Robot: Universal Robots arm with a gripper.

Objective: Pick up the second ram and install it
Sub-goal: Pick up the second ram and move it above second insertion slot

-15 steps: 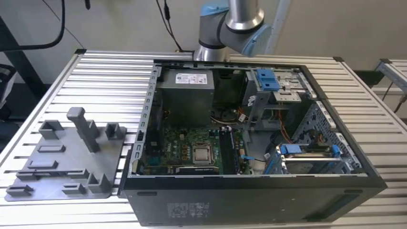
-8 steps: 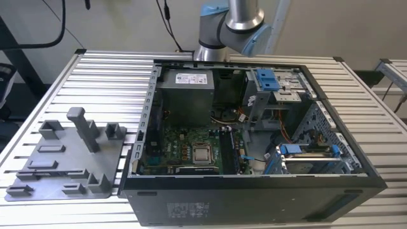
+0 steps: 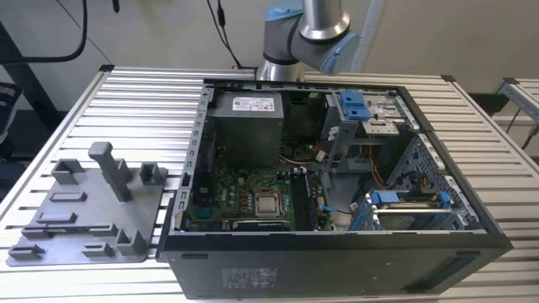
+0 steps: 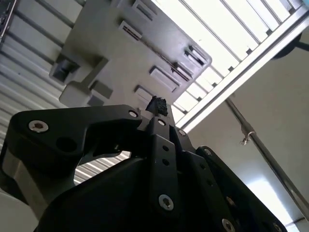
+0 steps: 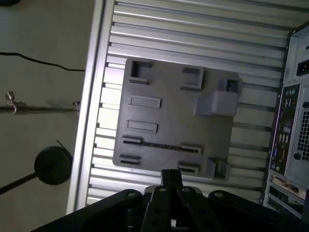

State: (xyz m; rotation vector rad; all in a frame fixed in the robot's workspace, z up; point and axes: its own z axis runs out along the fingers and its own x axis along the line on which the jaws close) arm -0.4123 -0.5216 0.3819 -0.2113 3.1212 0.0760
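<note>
Nearest, in the first wrist view, the gripper (image 5: 171, 175) hangs over the grey fixture tray (image 5: 169, 111). Its black fingers seem pressed together at the tip, with nothing between them. On the tray a slim dark strip, seen edge-on between small holders, is most likely the second ram (image 5: 159, 146); its colour cannot be made out. It rests apart from the gripper, not yet picked up.

Such a card should be light, thin and stiff, yet fragile. It would be best pinched across its flat faces near mid-length, clear of the contact edge, and kept square so it cannot twist.

The exterior view adds the wider layout: the tray lies at about eight o'clock from the open computer case (image 3: 337, 265). Inside, on the motherboard (image 3: 244, 196), dark memory slots (image 3: 302, 201) stand at three o'clock of the CPU socket (image 3: 267, 203). Farthest, the arm (image 3: 307, 38) rises at twelve o'clock. The wrist views, in turn, give the fingertips and the strip close up.
</note>
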